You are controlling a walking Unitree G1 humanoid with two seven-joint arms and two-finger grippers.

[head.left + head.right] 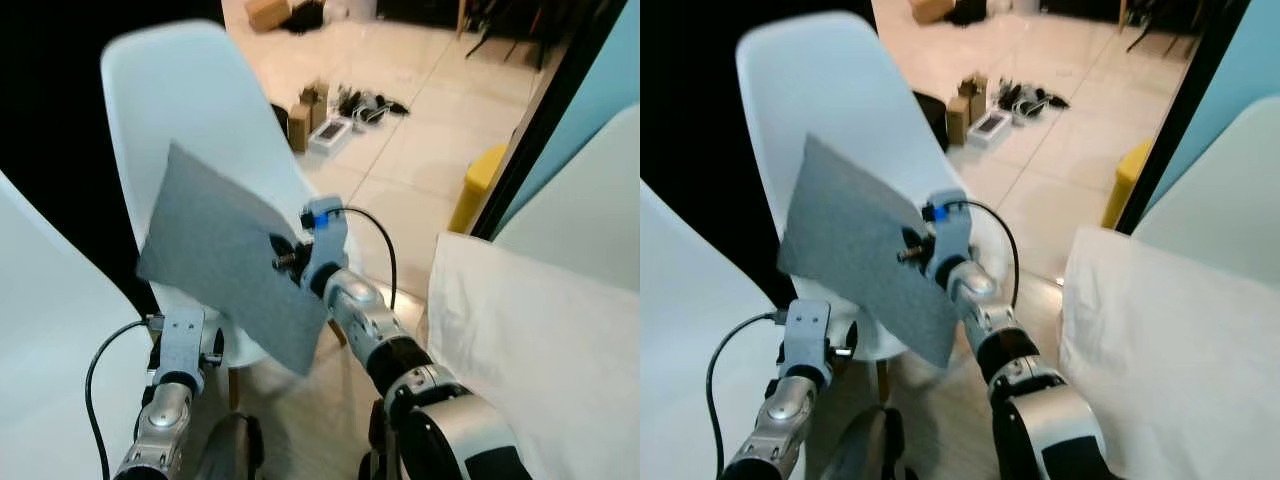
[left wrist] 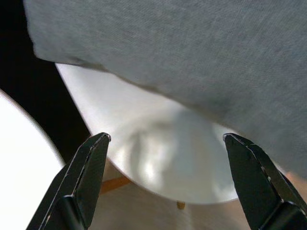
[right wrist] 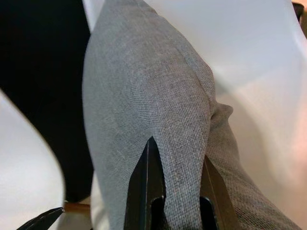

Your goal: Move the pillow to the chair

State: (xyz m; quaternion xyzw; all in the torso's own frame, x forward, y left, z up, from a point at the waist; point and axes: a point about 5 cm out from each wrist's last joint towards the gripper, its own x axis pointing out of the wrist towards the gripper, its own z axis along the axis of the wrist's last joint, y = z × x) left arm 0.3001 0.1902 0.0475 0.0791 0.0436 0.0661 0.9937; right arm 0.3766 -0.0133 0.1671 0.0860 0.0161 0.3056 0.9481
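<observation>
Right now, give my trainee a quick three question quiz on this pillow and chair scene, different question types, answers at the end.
1. True or false: the right pincer is shut on the grey pillow.
2. Multiple choice: the left pincer is
A) clamped on the pillow
B) open below the pillow, holding nothing
C) gripping a chair leg
3. Fill in: the pillow hangs tilted in front of the white ___.

Key:
1. True; its fingers pinch the pillow's edge.
2. B; both fingers stand wide apart under the fabric, with the seat beyond them.
3. Chair; the pillow is not yet resting on its seat.
</observation>
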